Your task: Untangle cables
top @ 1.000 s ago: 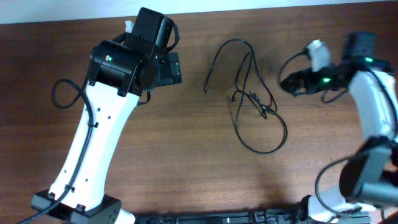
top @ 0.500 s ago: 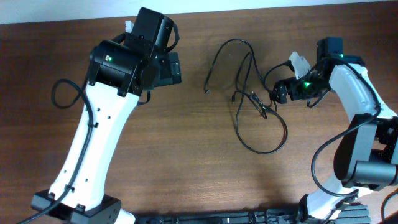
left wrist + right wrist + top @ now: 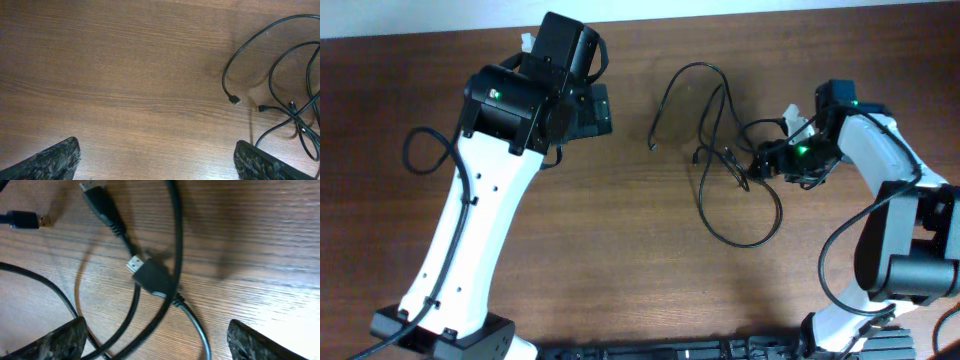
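Thin black cables (image 3: pixel 720 150) lie looped and crossed together on the wooden table, with small plug ends near the crossing (image 3: pixel 738 165). My right gripper (image 3: pixel 760 163) is open and low over that crossing; in the right wrist view the plugs (image 3: pixel 150 275) and cords lie between its spread fingers (image 3: pixel 65 340). My left gripper (image 3: pixel 595 110) is open and empty, left of the cables. The left wrist view shows the cable loops (image 3: pixel 280 65) and a plug end (image 3: pixel 234 100) at the right, beyond its fingers (image 3: pixel 260 162).
The white left arm (image 3: pixel 470 220) crosses the left half of the table. The table's far edge (image 3: pixel 720 15) runs along the top.
My right gripper has moved left and down from just right of the cables to just over the cable crossing. The left arm has not moved. The cables lie the same.
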Tool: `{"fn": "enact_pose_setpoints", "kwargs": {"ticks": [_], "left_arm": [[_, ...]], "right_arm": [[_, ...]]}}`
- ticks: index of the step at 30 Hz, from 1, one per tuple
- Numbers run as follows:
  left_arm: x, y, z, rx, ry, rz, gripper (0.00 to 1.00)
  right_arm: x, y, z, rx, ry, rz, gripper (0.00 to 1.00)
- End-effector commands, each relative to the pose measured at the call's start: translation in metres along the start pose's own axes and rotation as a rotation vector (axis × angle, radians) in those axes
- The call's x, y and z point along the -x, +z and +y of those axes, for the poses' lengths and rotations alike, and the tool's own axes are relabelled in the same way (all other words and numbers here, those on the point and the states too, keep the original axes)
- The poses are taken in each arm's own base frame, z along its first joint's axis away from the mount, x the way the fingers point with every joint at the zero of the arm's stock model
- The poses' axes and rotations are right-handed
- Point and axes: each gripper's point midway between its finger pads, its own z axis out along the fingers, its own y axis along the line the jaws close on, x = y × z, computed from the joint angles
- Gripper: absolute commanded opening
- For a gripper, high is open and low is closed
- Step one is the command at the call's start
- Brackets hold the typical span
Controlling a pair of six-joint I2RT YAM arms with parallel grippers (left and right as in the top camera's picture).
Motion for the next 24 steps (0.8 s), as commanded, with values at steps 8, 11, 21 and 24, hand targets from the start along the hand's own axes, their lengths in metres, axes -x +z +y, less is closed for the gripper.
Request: {"fn": "enact_pose_setpoints", "kwargs": {"ticks": [8, 11, 21, 24], "left_arm": [[0.005, -0.010, 0.003, -0.008, -0.021, -0.033, 0.99], [0.005, -0.010, 0.003, -0.008, -0.021, -0.033, 0.99], [0.005, -0.010, 0.003, -0.008, -0.021, -0.033, 0.99], [0.005, -0.010, 0.003, -0.008, -0.021, -0.033, 0.99]], "right_arm": [[-0.003, 0.029, 0.025, -0.001, 0.058, 0.007, 0.76], [-0.004, 0.036, 0.026, 0.001, 0.081, -0.001, 0.74], [-0.006, 0.038, 0.025, 0.001, 0.121, 0.001, 0.55], [-0.016, 0.044, 0.023, -0.001, 0.131, 0.026, 0.70]]}}
